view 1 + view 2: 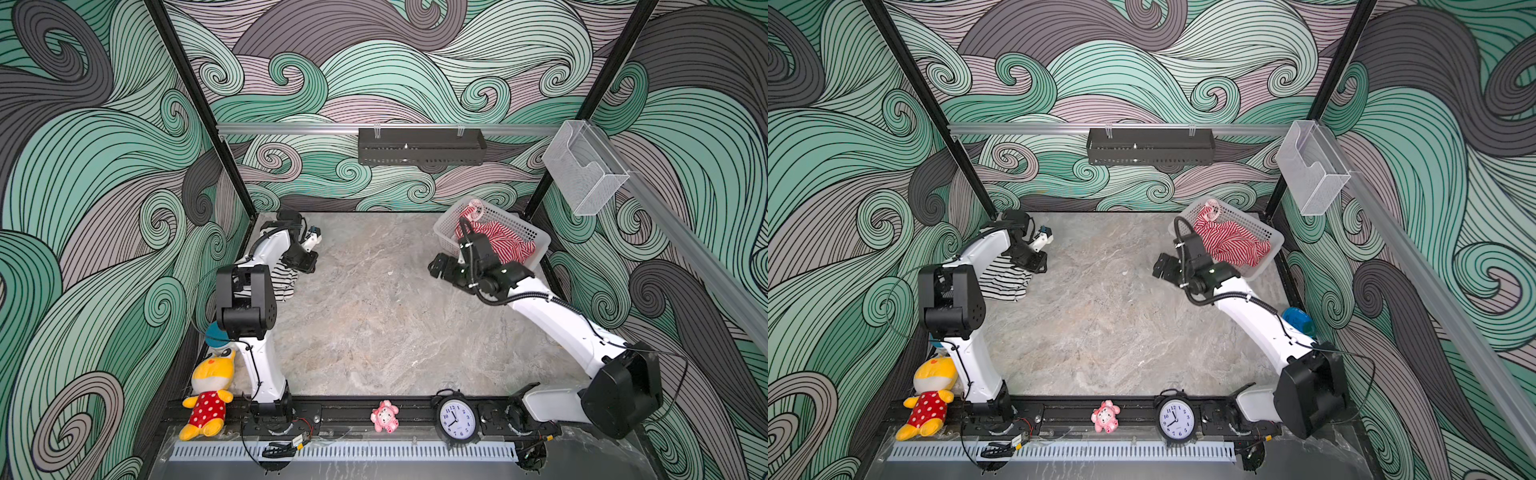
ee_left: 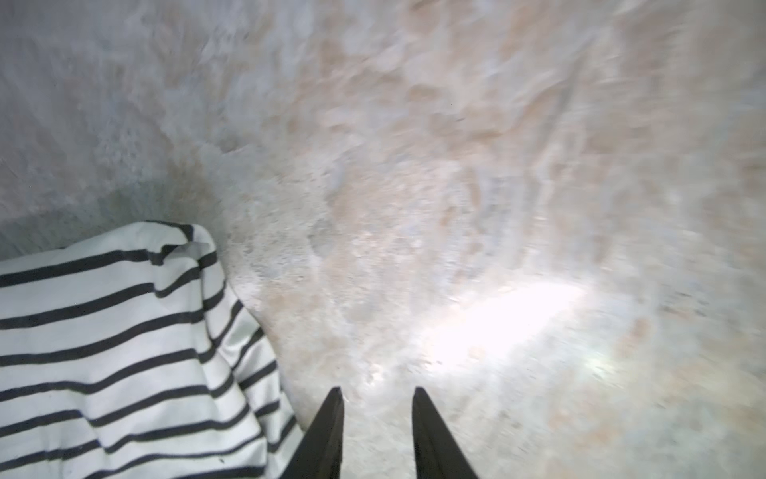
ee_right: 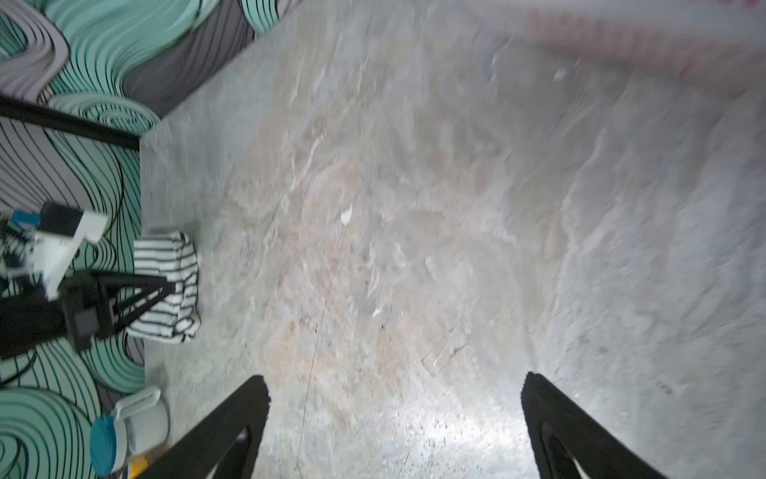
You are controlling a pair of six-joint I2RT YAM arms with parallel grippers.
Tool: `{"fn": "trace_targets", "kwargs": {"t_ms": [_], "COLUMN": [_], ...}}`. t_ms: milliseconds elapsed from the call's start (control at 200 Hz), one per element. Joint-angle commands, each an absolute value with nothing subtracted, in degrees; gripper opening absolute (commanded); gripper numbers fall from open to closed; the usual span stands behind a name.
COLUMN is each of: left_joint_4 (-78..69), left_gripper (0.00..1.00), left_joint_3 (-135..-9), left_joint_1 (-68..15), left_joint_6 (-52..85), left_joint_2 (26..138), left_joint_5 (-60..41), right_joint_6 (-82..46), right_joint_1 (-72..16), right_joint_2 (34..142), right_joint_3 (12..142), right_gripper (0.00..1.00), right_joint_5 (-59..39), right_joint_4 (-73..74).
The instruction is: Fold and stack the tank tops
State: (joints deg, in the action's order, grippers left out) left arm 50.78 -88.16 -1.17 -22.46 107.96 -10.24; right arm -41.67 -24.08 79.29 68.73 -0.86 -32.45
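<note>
The black-and-white tank top lies folded on the marble table at the far left, partly under my left arm. My left gripper hovers just beside its edge. Its jaws stand a little apart with only bare table between them, and the striped cloth lies off to one side. The red-and-white tank top is bunched inside the white basket. My right gripper is wide open and empty over the table, in front of the basket.
A yellow plush toy in a red polka-dot dress, a pink toy and a black clock sit along the front rail. A blue-lidded container stands at the left edge. A black tray and a clear bin hang on the walls.
</note>
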Motion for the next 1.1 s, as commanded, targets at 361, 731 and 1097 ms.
{"fn": "trace_targets", "kwargs": {"t_ms": [361, 731, 1097], "left_joint_4": [46.15, 42.75, 42.11], "left_gripper": [0.33, 0.40, 0.39], "left_joint_3": [-60.41, -52.91, -53.05], "left_joint_1": [-20.00, -22.93, -23.40], "left_joint_6": [-25.93, -23.98, -23.47], "left_joint_2": [85.88, 77.85, 78.98], "left_joint_5": [-9.92, -5.89, -4.66], "right_joint_6": [-34.54, -34.01, -33.02], "right_joint_1": [1.36, 6.37, 6.14], "right_joint_2": [113.34, 134.78, 144.65], "right_joint_3": [98.32, 118.60, 131.55], "right_gripper": [0.94, 0.96, 0.79], "right_joint_5": [-3.08, -0.62, -0.10], "right_joint_4": [-44.08, -48.76, -58.58]}}
